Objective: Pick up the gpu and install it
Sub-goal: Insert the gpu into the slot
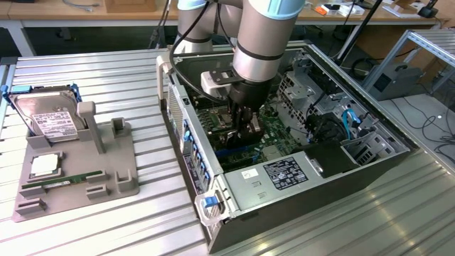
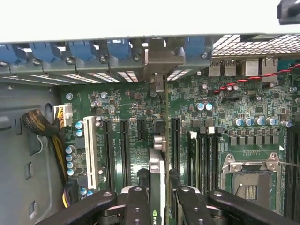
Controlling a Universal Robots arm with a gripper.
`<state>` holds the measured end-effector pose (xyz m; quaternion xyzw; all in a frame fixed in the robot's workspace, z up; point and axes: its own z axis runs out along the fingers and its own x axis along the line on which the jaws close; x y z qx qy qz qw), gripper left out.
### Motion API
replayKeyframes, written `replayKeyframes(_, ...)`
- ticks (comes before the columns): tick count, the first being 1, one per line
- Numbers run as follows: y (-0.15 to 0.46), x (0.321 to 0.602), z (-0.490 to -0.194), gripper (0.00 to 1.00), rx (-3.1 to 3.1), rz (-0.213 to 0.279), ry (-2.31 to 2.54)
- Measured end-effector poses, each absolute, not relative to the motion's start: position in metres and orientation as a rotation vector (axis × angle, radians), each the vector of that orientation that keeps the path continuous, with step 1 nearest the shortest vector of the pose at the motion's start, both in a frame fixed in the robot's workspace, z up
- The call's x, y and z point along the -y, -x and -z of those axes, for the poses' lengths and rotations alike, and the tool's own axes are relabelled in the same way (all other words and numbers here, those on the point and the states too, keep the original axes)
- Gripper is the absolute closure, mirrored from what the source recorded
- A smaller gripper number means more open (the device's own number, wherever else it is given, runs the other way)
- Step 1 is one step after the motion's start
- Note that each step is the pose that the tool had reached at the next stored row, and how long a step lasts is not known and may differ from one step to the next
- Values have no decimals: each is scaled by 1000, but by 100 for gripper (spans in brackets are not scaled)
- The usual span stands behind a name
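Claw (image 2: 158, 199) is closed on the gpu (image 2: 157, 173), which it holds upright and edge-on between its black fingers (image 2: 137, 206). The card is inside the open computer case (image 1: 376, 160) on the counter (image 1: 106, 224), low over the green motherboard (image 2: 136, 108), between the long dark slots (image 2: 124, 150).

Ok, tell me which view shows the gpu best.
The wrist view: the gpu runs edge-on between the claw fingers, over the motherboard slots. In the exterior view the arm hides most of it.
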<state>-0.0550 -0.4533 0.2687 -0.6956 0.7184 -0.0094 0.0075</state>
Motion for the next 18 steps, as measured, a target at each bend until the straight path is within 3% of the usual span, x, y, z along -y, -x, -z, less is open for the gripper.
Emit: replayKeyframes(18,55,455,-265,73,-2250,39,2179)
